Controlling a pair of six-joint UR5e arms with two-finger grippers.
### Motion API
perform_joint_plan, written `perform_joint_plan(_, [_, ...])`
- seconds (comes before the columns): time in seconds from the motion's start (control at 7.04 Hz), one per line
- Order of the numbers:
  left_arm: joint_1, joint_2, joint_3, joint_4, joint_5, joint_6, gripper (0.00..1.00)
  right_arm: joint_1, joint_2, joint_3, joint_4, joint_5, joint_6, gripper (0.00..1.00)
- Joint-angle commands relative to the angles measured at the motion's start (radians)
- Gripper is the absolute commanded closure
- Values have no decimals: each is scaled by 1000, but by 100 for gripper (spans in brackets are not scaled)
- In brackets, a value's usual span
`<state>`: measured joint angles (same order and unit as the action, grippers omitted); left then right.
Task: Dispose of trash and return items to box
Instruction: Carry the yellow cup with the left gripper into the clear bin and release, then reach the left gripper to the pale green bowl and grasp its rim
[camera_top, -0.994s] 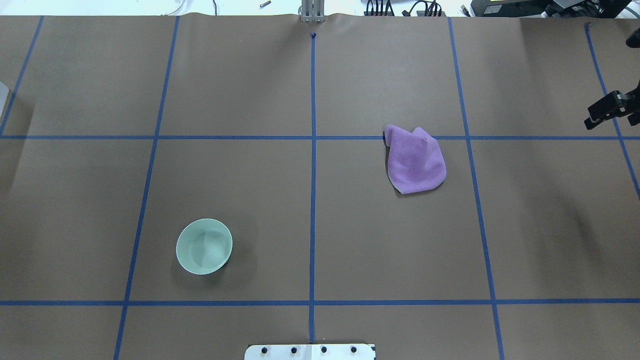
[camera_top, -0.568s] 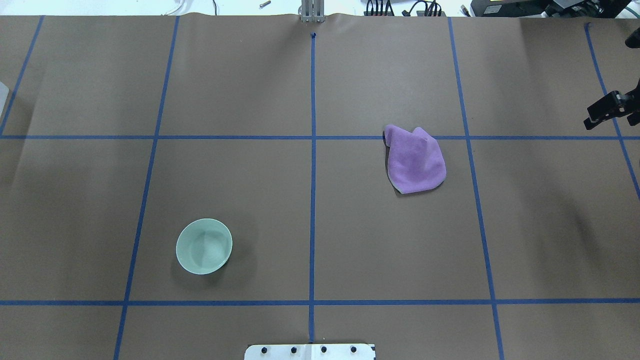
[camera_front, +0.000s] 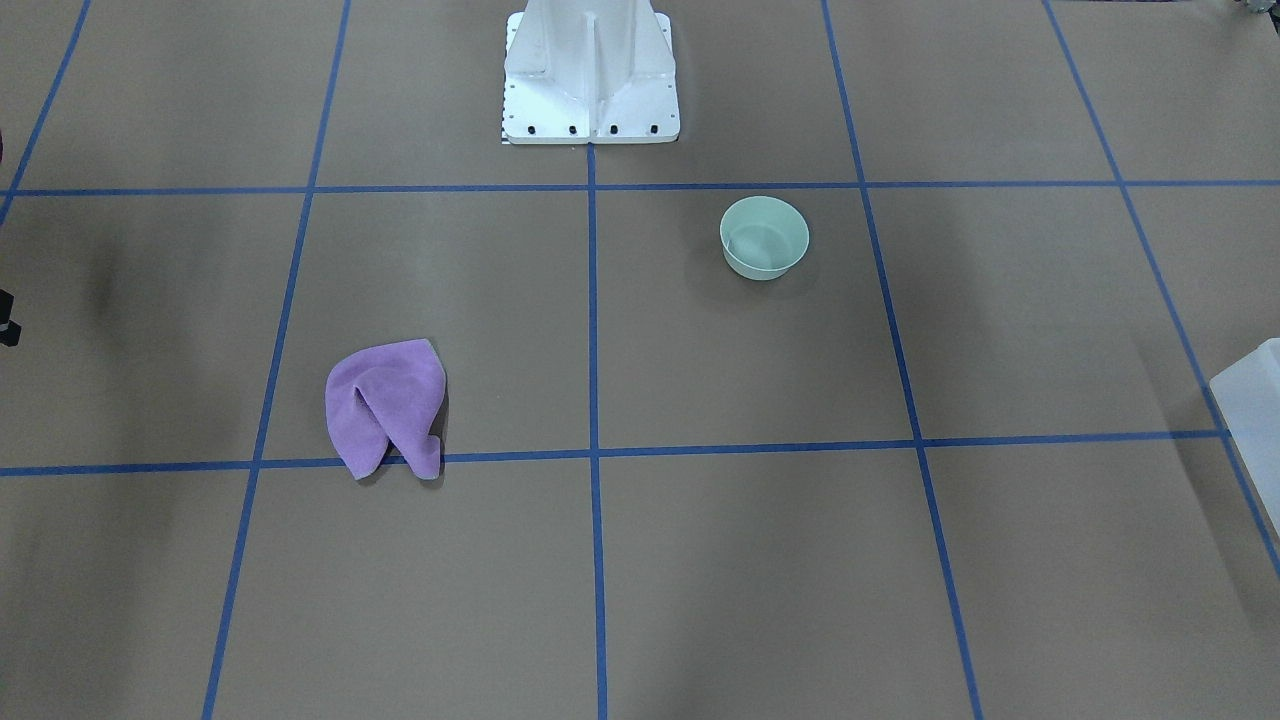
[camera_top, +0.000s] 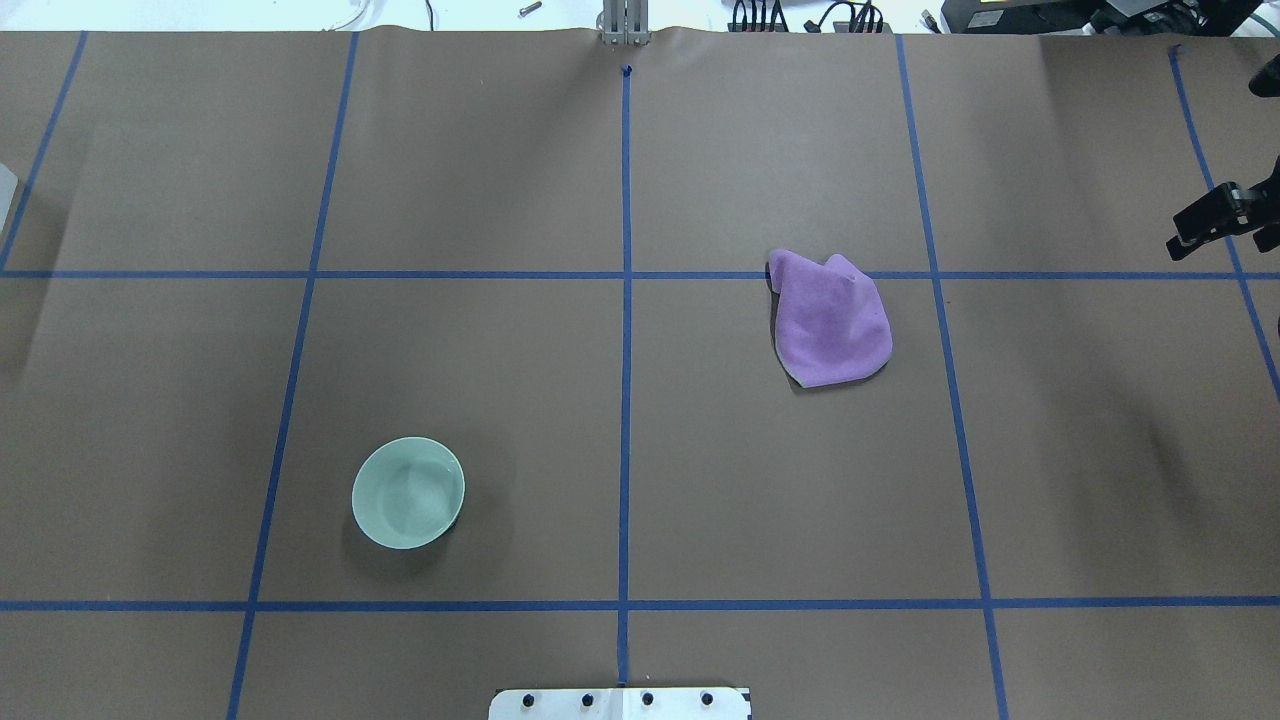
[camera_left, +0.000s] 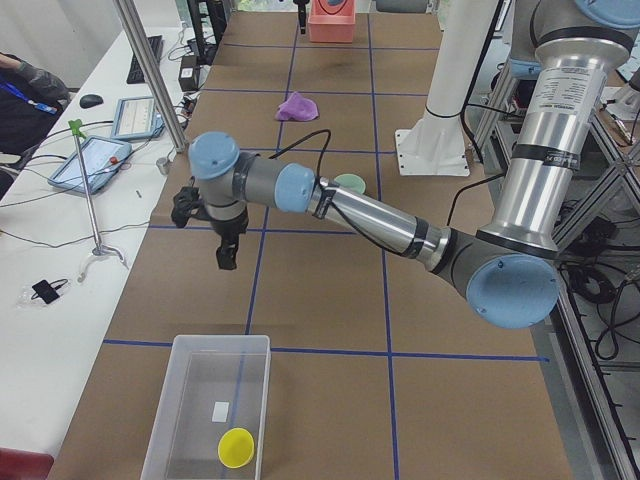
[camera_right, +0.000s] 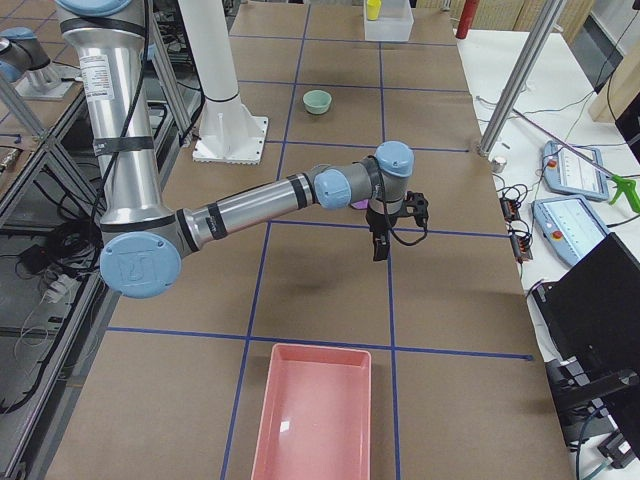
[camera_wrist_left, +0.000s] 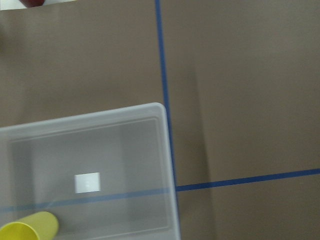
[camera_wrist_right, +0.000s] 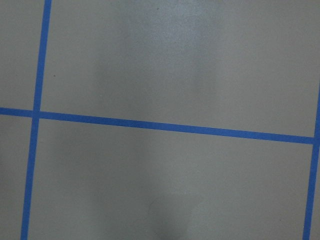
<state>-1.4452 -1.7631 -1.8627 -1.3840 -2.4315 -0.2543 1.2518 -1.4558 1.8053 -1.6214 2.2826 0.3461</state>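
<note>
The bowl (camera_top: 408, 493) sits front left on the table (camera_top: 500, 350), the cloth (camera_top: 830, 320) farther back right.

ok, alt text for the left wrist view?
A clear rectangular plastic box sits on the brown paper-covered table, holding a yellow cup at the frame's lower left. Blue tape lines cross the paper.

This is a robotics lab. The table (camera_top: 450, 150) is covered in brown paper gridded with blue tape (camera_top: 626, 400). Industrial arms (camera_right: 250, 205) rise from a white pedestal (camera_front: 590, 80). Teach pendants (camera_right: 565, 218) and loose cables (camera_left: 40, 235) lie on a side bench (camera_left: 60, 300).
</note>
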Motion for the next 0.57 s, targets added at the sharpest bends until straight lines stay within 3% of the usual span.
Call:
perform_joint_plan(0.0, [277, 59, -301, -1, 0, -338, 1, 0, -1, -1, 0, 0, 1, 0])
perform_joint_plan(0.28, [528, 57, -337, -3, 29, -423, 1, 0, 0, -1, 0, 0, 1, 0])
perform_joint_plan(0.43, [642, 54, -337, -33, 130, -469, 1, 0, 0, -1, 0, 0, 1, 0])
